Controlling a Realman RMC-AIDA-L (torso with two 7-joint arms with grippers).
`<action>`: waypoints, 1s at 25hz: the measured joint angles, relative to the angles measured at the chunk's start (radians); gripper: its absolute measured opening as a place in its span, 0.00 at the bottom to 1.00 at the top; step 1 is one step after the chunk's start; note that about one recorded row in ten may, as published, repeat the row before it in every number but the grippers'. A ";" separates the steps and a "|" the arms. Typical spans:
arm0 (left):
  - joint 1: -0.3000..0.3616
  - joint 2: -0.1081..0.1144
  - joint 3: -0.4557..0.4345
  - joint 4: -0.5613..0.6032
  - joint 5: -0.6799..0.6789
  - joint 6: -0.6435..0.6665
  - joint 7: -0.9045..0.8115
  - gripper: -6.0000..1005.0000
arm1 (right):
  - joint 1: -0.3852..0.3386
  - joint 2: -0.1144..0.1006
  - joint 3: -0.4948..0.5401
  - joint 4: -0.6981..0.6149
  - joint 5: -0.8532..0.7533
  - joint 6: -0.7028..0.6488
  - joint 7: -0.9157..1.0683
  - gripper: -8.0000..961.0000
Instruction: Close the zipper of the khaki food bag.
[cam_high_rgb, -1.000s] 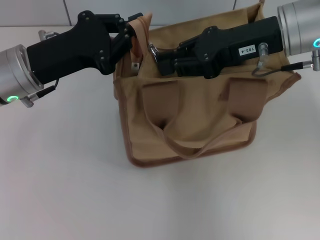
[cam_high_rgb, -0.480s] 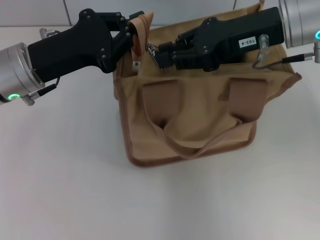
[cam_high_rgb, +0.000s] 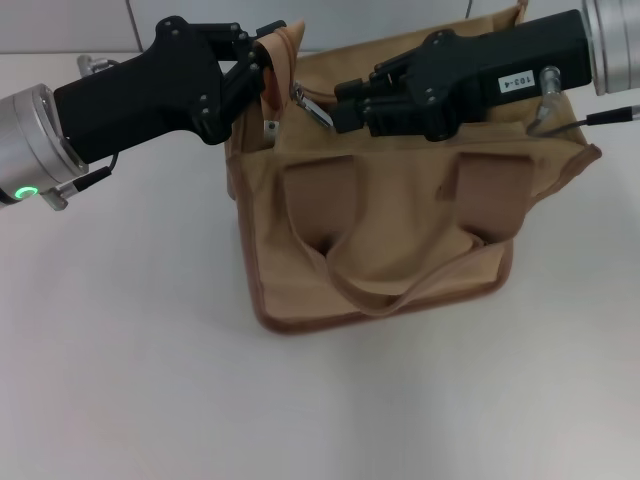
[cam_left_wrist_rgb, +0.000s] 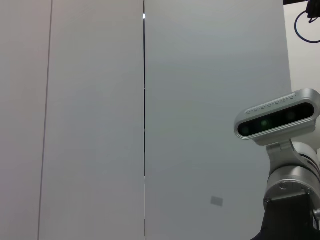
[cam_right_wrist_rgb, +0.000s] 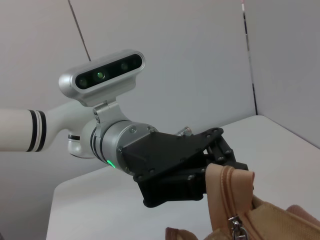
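1. The boxy tan canvas food bag (cam_high_rgb: 400, 215) with darker brown piping stands on the white desk (cam_high_rgb: 130, 380), far of centre and slightly right, one wide fabric loop handle hanging over the near face.
2. The left end effector (cam_high_rgb: 262, 62), black, is pressed together on the bag's raised far-left corner, pinching the fabric end beside the zipper track; the right wrist view shows its fingers (cam_right_wrist_rgb: 225, 155) closed on that tan tab.
3. The right end effector (cam_high_rgb: 338, 108), also black, reaches in from the right across the bag's top, its tips part open beside the small shiny silver metal pull tab (cam_high_rgb: 312, 105) of the khaki zipper (cam_high_rgb: 296, 100).
4. The zipper's long axis appears to run left to right along the bag's top; the slider sits at the left end, so closing probably means a pull toward the right, and the task looks barely begun.
5. Risks, as judged here: the thin tab, once pinched, could slip from the right tips if the pull angles upward off the track, and the soft canvas could bunch and jam the slider if the left hold slackens.
6. The left wrist view shows only wall panels and the other arm's camera housing.
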 joint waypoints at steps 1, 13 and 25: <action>0.000 0.000 0.000 0.000 0.000 0.000 0.000 0.03 | -0.004 0.000 0.000 -0.003 0.000 0.000 0.001 0.23; 0.000 -0.001 0.000 0.000 0.000 0.006 0.000 0.03 | -0.008 0.002 -0.034 0.017 0.001 0.032 -0.001 0.23; 0.000 -0.002 0.002 0.000 0.000 0.011 0.002 0.03 | -0.003 0.003 -0.091 0.016 0.003 0.079 -0.001 0.23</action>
